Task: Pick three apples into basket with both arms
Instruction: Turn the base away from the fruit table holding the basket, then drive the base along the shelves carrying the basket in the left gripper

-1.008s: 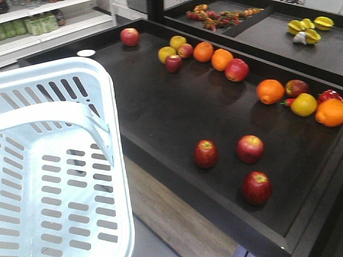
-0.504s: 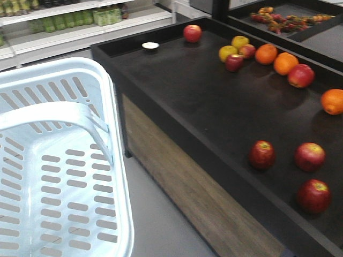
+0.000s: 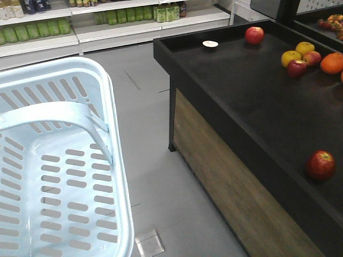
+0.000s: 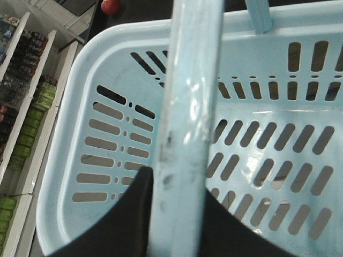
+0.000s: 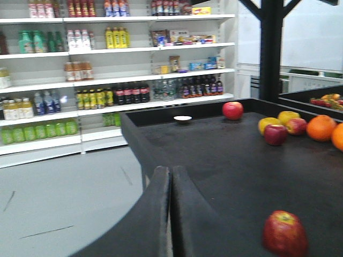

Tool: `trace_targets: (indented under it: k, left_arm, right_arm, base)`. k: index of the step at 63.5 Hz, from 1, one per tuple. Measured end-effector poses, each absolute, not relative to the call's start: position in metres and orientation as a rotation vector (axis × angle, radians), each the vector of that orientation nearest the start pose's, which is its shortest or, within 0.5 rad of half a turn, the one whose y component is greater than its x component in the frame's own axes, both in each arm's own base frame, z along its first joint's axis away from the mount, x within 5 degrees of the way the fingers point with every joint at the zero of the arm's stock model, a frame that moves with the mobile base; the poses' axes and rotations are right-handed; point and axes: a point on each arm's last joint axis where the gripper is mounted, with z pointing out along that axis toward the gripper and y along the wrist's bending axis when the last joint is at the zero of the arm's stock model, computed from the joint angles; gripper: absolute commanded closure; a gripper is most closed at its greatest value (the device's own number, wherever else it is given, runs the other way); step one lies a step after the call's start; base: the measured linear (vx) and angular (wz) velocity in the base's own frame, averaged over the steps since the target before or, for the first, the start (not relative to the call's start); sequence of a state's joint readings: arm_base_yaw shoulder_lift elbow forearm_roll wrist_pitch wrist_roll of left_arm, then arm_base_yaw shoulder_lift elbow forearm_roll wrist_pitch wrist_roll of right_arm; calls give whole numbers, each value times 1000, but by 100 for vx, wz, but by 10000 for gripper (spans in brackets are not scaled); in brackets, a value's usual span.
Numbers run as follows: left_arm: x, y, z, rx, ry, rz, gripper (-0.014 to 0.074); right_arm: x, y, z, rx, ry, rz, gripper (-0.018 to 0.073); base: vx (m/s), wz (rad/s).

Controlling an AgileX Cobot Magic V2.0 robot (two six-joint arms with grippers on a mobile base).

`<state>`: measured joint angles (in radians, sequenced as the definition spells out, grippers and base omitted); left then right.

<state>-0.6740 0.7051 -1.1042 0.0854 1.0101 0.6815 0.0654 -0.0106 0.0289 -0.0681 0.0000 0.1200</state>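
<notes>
The pale blue basket (image 3: 121, 176) fills the left of the front view, its flat handle (image 3: 53, 113) lying across it. In the left wrist view my left gripper (image 4: 179, 214) is shut on that handle (image 4: 190, 107), above the slotted basket bottom (image 4: 107, 134). One dark red apple (image 3: 320, 164) lies near the front edge of the black display table (image 3: 225, 91), well right of the basket. My right gripper (image 5: 171, 174) is shut with nothing in it, and the same apple (image 5: 284, 234) sits low to its right.
Far back on the table are a brighter red apple (image 3: 254, 35), yellow apples (image 3: 291, 56), an orange (image 3: 332, 62) and a small white dish (image 3: 210, 44). Grey floor (image 3: 150, 160) lies between basket and table. Shelves of bottles (image 3: 37, 32) line the back.
The whole view has swung left. The table and fruit slid to the right of the frame, and two of the near apples left it. The basket keeps its place in view.
</notes>
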Motion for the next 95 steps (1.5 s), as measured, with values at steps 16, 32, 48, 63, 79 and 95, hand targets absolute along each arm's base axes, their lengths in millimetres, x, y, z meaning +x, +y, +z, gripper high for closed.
trace_targets:
  k: [16, 32, 48, 63, 79, 95]
  left_arm:
    - [82, -57, 427, 1316, 1628, 109, 603]
    - [82, -57, 427, 1316, 1628, 109, 603]
    - [82, -57, 427, 1316, 1628, 108, 603]
    - [82, -57, 427, 1316, 1628, 108, 603]
    - [82, -57, 427, 1316, 1628, 108, 603]
    - [82, -57, 427, 1316, 1628, 108, 603]
  right_arm:
    - [57, 4, 204, -10, 1503, 94, 568]
    - [57, 4, 204, -10, 1503, 94, 568]
    - [57, 4, 204, -10, 1503, 94, 568]
    - [57, 4, 204, -10, 1503, 94, 568]
    - [57, 4, 204, -10, 1503, 94, 568]
    - [57, 4, 204, -10, 1503, 94, 568]
  base:
    - [-2, 22]
    - [0, 3]
    - [2, 6]
    - [5, 18]
    - [8, 17]
    - [10, 17]
